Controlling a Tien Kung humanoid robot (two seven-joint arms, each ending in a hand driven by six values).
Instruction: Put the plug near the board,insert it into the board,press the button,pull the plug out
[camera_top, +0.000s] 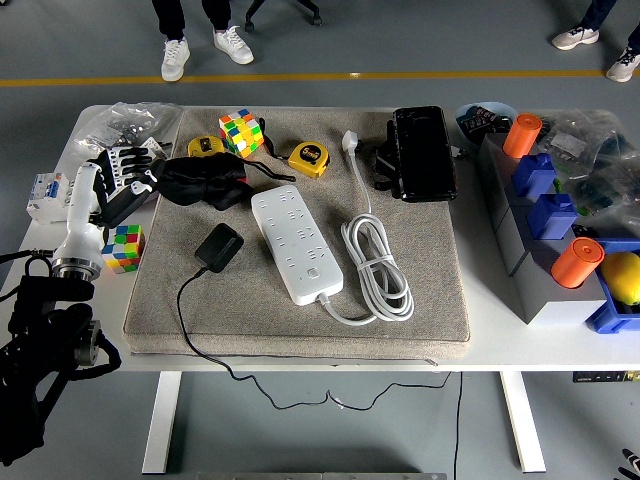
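Observation:
A black plug adapter (218, 247) lies on the grey mat (430, 290), a little left of the white power strip (297, 243). Its black cord runs off over the table's front edge. The strip lies diagonally, with its button (313, 272) near its front end. The strip's own white cable (378, 270) is coiled to its right, ending in a white plug (350, 140) at the back. My left hand (125, 166) is held above the table's left side, well away from the adapter, fingers relaxed and holding nothing. My right hand's fingertips just show at the bottom right corner.
A black cloth (205, 182), two Rubik's cubes (240, 131) (123, 247), two yellow tape measures (309, 158) (205, 146) and a black case (423, 152) lie around the strip. A grey box (520, 250) with blue blocks and orange cylinders stands at the right. People's feet show beyond the table.

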